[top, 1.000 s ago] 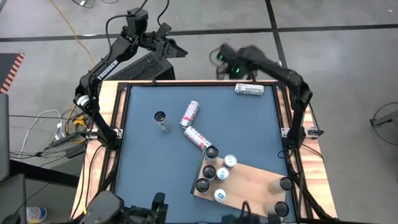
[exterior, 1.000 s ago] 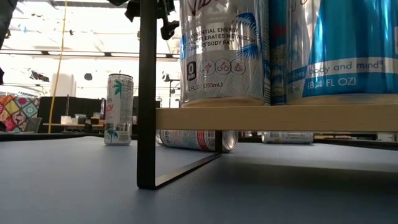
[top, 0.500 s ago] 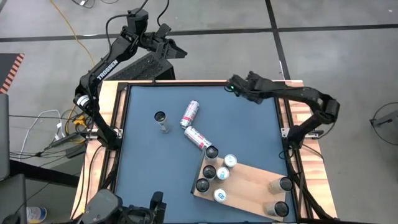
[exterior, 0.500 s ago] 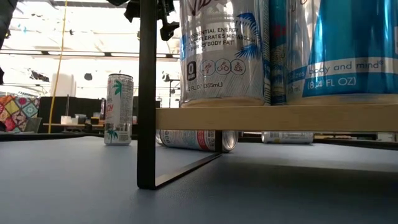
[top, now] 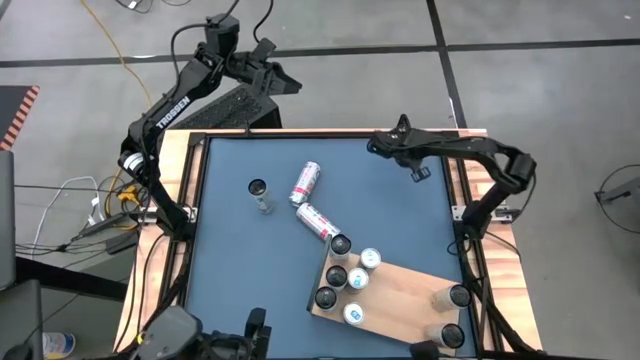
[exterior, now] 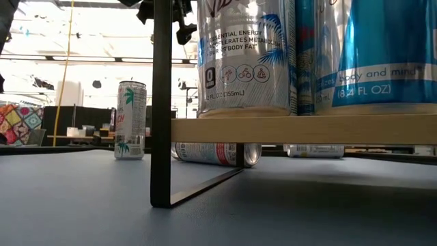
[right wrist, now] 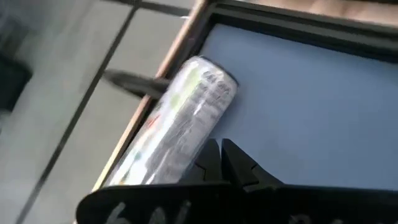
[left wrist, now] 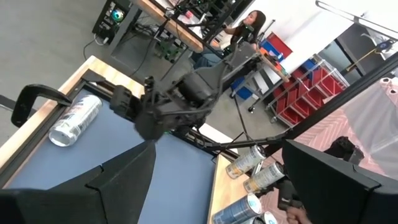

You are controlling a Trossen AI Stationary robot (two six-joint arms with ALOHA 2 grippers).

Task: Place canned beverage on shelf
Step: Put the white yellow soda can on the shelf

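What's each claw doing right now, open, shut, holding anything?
Left claw: open, empty, parked past the table's far edge.
Right claw: shut, empty, beside the lying silver drink can at the far edge.

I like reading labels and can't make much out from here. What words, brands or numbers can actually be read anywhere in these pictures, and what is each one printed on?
"TROSSEN": white letters on the dark left robot arm.
"ESSENTIAL ENERGY", "0" and "(355mL)": silver can standing on the light-brown wooden shelf board.
"body and mind" and "(8.4 FL OZ)": blue can on the same board.
Print on the upright silver can farther back and on the cans lying flat: too small or blurred to read.
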